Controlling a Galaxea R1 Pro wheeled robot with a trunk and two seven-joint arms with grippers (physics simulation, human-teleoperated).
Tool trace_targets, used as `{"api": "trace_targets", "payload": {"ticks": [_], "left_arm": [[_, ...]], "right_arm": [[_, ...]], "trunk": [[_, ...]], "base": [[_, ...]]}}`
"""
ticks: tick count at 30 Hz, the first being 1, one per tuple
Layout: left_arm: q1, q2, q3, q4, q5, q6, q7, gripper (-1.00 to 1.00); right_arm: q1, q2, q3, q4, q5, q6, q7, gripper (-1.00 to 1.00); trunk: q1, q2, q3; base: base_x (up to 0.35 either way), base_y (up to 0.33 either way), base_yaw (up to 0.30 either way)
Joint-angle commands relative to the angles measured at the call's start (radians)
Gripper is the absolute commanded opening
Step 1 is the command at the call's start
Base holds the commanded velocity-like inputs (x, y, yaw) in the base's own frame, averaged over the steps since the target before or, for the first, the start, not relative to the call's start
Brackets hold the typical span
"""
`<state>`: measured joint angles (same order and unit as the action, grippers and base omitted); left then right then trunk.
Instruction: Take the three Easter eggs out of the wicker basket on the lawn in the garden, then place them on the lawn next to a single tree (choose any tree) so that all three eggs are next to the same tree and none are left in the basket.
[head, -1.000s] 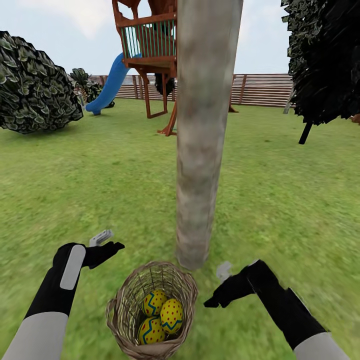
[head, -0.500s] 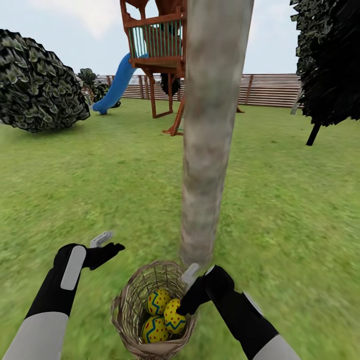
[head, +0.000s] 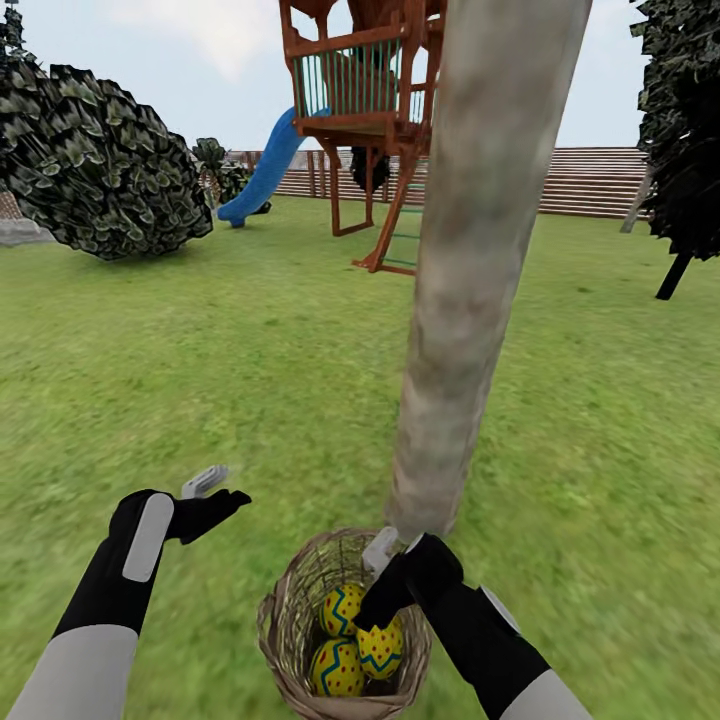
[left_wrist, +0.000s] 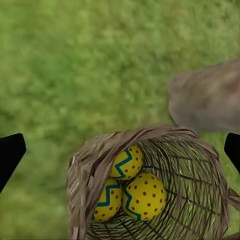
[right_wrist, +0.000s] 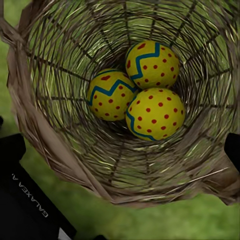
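Since a second ago our right gripper has swung over the wicker basket, fingers wide above three Easter eggs inside; left gripper, open, hovers over the lawn left of the basket.

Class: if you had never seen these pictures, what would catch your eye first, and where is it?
Three yellow eggs with red dots lie clustered in the wicker basket on the lawn. The right tool hangs over the basket's rim, at the foot of the grey tree trunk.
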<state>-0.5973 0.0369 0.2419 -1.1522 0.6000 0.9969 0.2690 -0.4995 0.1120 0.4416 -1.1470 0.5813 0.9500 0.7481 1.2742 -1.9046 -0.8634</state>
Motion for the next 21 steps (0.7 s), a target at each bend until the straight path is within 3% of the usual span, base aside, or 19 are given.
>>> {"api": "trace_targets", "payload": {"ticks": [1, 5, 11, 13, 18, 21], "left_arm": [[-0.001, 0.0, 0.0, 0.0, 0.01, 0.003, 0.009, 1.0], [0.0, -0.001, -0.001, 0.001, 0.01, 0.003, 0.009, 1.0], [0.0, -0.005, -0.002, 0.002, 0.009, 0.003, 0.009, 1.0], [0.001, -0.006, -0.002, 0.003, 0.009, 0.003, 0.009, 1.0], [0.001, -0.009, -0.004, 0.003, 0.009, 0.002, 0.01, 1.0], [0.001, -0.009, -0.004, 0.003, 0.009, 0.002, 0.01, 1.0]], "right_arm": [[-0.001, -0.002, -0.001, 0.0, 0.01, 0.001, 0.008, 1.0], [-0.002, -0.003, -0.005, 0.004, 0.008, -0.005, -0.03, 1.0], [-0.006, 0.013, -0.003, 0.061, 0.0, -0.009, -0.291, 1.0], [-0.012, 0.033, -0.002, 0.11, -0.001, -0.01, -0.322, 1.0], [-0.032, 0.051, -0.001, 0.192, -0.001, -0.042, -0.331, 1.0], [-0.038, 0.059, 0.022, 0.209, 0.001, -0.076, -0.332, 1.0]], "trunk": [[0.0, 0.0, -0.001], [0.0, 0.0, -0.001], [0.0, 0.0, -0.001], [0.0, 0.0, -0.001], [0.0, 0.0, -0.001], [0.0, 0.0, -0.001]], "base": [[0.03, 0.043, 0.003], [0.012, 0.016, 0.001], [0.001, 0.001, 0.0], [0.0, 0.0, 0.0], [0.0, 0.0, 0.0], [0.0, 0.0, 0.0]]}}
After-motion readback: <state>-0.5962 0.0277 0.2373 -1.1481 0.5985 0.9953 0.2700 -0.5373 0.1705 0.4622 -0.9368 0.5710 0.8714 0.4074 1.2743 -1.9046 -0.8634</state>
